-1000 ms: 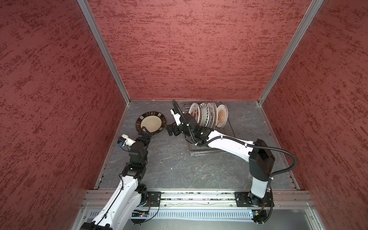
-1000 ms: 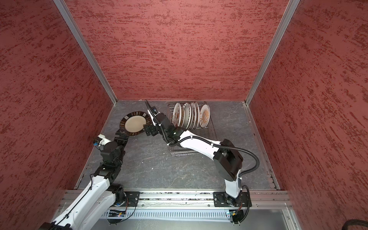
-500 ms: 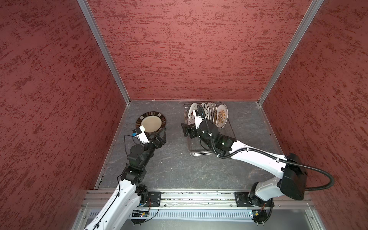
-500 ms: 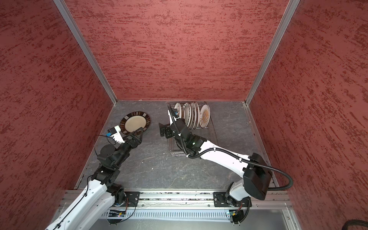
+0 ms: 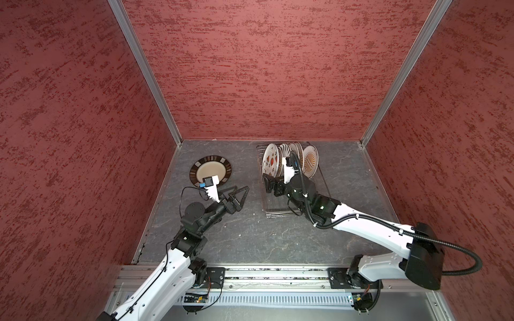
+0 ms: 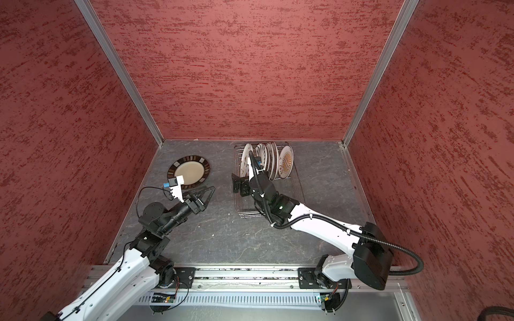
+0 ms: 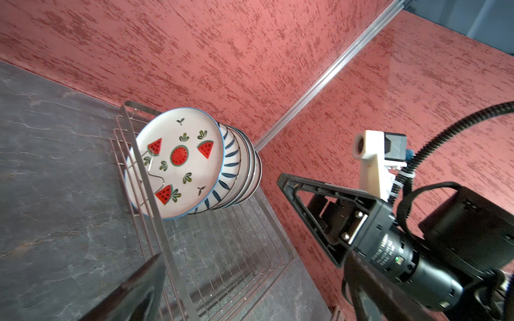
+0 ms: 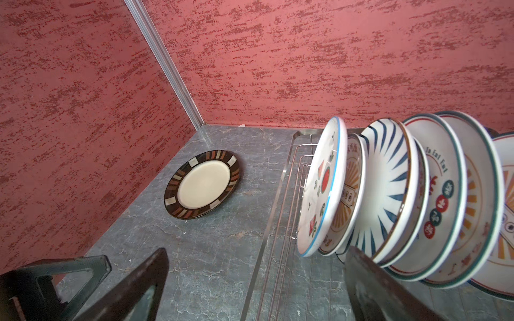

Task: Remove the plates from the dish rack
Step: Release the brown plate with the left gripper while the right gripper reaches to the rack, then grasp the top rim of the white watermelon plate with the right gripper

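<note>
Toward the left in both top views, a dark-rimmed plate (image 5: 210, 171) lies flat on the grey floor. Just below and right of it, the left gripper (image 5: 240, 193) hangs spread wide, holding nothing. Right of centre, the right gripper (image 5: 271, 184) gapes empty over the left edge of the dish rack (image 5: 278, 214), just below the other plates (image 5: 269, 161), which stand on edge at its upper end.
</note>
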Robot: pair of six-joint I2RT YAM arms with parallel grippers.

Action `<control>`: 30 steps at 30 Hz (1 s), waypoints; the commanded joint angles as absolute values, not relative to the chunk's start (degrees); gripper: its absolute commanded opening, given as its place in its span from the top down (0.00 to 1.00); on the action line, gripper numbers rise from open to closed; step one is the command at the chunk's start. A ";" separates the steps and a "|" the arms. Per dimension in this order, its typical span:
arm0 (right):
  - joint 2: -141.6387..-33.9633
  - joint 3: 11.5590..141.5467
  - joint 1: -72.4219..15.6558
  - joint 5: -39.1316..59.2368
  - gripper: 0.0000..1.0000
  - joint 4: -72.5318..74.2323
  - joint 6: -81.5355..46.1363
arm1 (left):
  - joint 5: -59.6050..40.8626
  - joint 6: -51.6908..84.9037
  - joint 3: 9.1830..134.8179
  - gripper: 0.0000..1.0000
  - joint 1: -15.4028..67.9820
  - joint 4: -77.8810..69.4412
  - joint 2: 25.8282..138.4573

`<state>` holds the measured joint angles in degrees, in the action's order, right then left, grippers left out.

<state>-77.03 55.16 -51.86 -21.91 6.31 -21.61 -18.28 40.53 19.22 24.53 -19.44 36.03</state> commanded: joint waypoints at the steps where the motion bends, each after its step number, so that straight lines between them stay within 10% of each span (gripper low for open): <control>1: -75.35 54.09 -49.50 -19.25 0.05 7.93 -22.74 | -21.72 38.80 18.65 0.01 25.14 -24.12 39.25; 17: -85.92 63.25 -40.12 -13.71 0.32 5.92 -22.14 | -16.52 31.95 15.85 0.00 26.39 -48.71 60.44; 30: -97.25 76.31 -38.67 -14.95 0.53 -4.26 -21.56 | -33.38 40.56 16.12 0.04 15.40 -70.63 85.02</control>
